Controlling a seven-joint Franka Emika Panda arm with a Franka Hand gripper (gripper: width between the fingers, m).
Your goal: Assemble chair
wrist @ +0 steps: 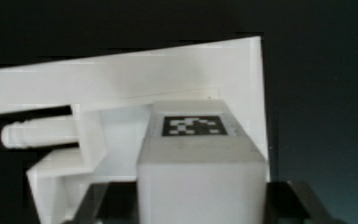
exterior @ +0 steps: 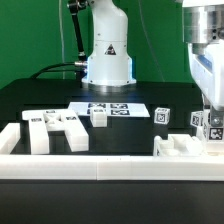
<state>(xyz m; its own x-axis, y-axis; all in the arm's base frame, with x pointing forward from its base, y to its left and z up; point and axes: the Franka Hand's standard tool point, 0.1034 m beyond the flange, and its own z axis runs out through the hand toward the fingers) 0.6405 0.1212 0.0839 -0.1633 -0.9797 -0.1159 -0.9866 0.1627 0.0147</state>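
Several chair parts [exterior: 55, 130] lie on the black worktop [exterior: 30, 100]. Exterior view: one cluster at 8 o'clock; the tool [exterior: 208, 112] hangs low over others at 4 o'clock, apparently to release one. Wrist view: a tagged bar [wrist: 197, 150] sits centred between the fingers [wrist: 105, 205], suiting a square grasp, beside a pegged slab [wrist: 158, 75]; the bar is clamped.

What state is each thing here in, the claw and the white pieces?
gripper: low, fingers shut on the tagged bar.
tagged bar: held, tag facing the wrist camera.
pegged piece: right beside the bar, ungripped.
large flat piece: lying loose at the exterior view's left.
small block: loose, untouched.
tagged cube: loose, untouched.
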